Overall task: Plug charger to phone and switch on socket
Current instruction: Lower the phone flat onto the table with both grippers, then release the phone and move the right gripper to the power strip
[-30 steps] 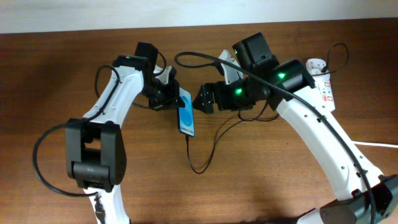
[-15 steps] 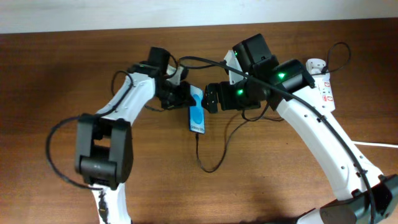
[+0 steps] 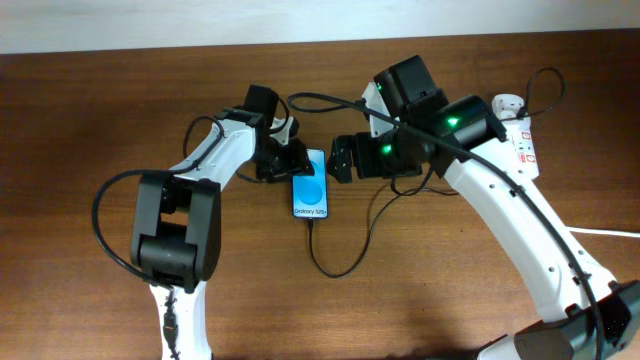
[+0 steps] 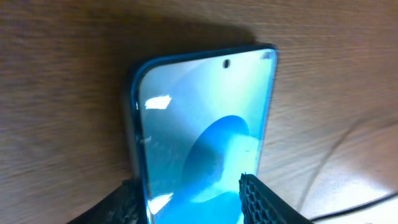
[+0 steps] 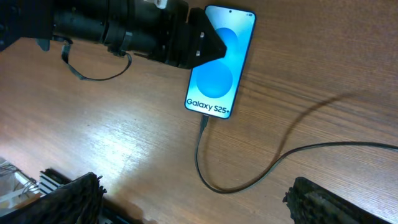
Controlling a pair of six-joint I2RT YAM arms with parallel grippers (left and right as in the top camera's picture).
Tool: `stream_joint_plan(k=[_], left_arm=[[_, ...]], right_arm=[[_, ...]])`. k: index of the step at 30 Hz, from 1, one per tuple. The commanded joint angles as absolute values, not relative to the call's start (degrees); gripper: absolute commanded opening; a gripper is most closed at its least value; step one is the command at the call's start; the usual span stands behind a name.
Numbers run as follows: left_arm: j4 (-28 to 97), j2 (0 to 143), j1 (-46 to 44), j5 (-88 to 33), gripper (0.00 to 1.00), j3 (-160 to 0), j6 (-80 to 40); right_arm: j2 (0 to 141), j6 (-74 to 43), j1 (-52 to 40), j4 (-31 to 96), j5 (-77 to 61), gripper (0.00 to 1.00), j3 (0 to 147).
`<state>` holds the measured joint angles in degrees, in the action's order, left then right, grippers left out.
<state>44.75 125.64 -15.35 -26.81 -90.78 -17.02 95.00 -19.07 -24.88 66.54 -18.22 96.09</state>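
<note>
The phone lies screen up on the wooden table, its blue screen lit, with a white band reading "Galaxy S25+". My left gripper is opening around the phone's top end; its fingers flank the phone in the left wrist view. The charger's black cable is plugged into the phone's bottom edge and loops to the right. My right gripper is open and empty, just right of the phone. The white socket lies at the far right.
A white adapter sits at the socket's far end, with black cable arching above it. A thick white cord leaves toward the right edge. The cable loop lies on the table below the phone.
My left gripper has lowered the phone onto the table and turned it from on edge to flat, screen up. The cable loop followed. The right arm has hardly moved.
</note>
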Motion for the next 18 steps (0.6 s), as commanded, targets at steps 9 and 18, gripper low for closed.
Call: stream_joint_plan(k=[9, 18], left_arm=[[60.97, 125.97, -10.55, -12.75, 0.62, -109.49, -14.50], [79.05, 125.99, -2.55, -12.14, 0.99, -150.15, -13.82]], right_arm=[[95.02, -18.94, -7.90, 69.47, -5.15, 0.98, 96.82], [102.78, -15.25, 19.38, 69.25, -14.79, 0.98, 100.71]])
